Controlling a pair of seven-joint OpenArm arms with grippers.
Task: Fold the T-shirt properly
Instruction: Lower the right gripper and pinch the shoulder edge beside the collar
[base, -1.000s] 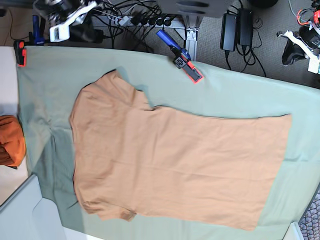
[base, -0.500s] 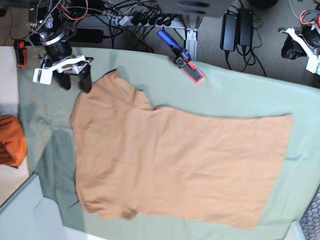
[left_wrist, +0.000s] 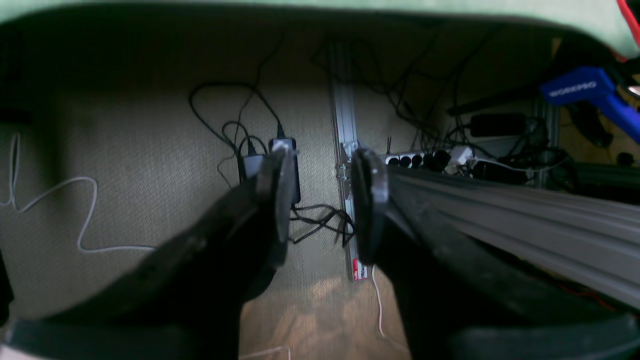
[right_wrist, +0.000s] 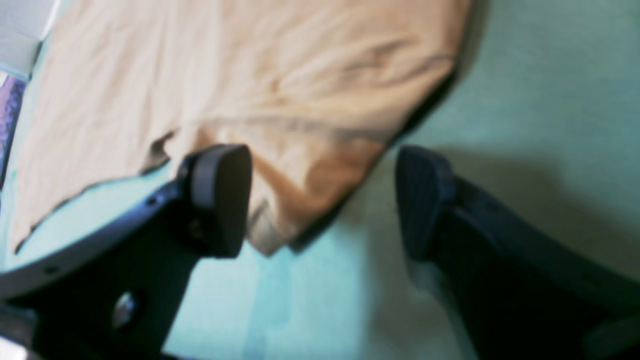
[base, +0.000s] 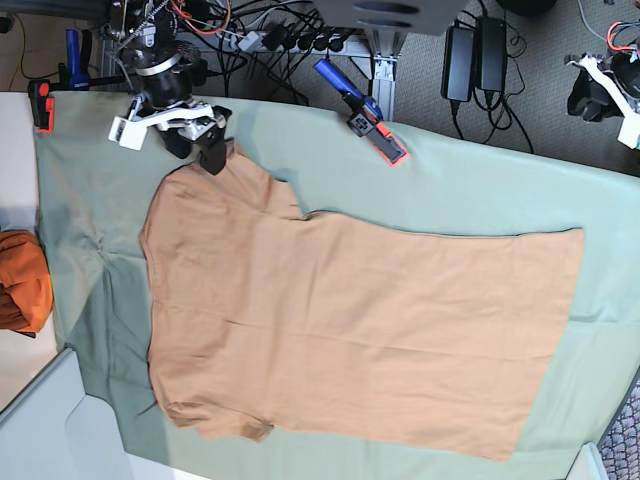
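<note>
The tan T-shirt (base: 340, 320) lies spread flat on the pale green table cloth (base: 470, 190), collar end to the left and hem to the right. My right gripper (base: 197, 150) hovers at the shirt's far left sleeve (base: 225, 165). In the right wrist view the right gripper (right_wrist: 320, 200) is open, and the sleeve's tip (right_wrist: 305, 180) lies between its two fingers without being pinched. My left gripper (left_wrist: 322, 205) is open with nothing in it, out over the floor. The left arm (base: 600, 95) sits beyond the table's back right corner.
A blue and red clamp (base: 362, 112) grips the table's back edge, and a red one (base: 40, 103) sits at the back left corner. A darker orange cloth bundle (base: 20, 280) lies at the left edge. Power bricks and cables (base: 475, 55) cover the floor behind.
My right arm has come down from behind the table, then slid right along the back edge to the shirt's far sleeve. The shirt has not moved.
</note>
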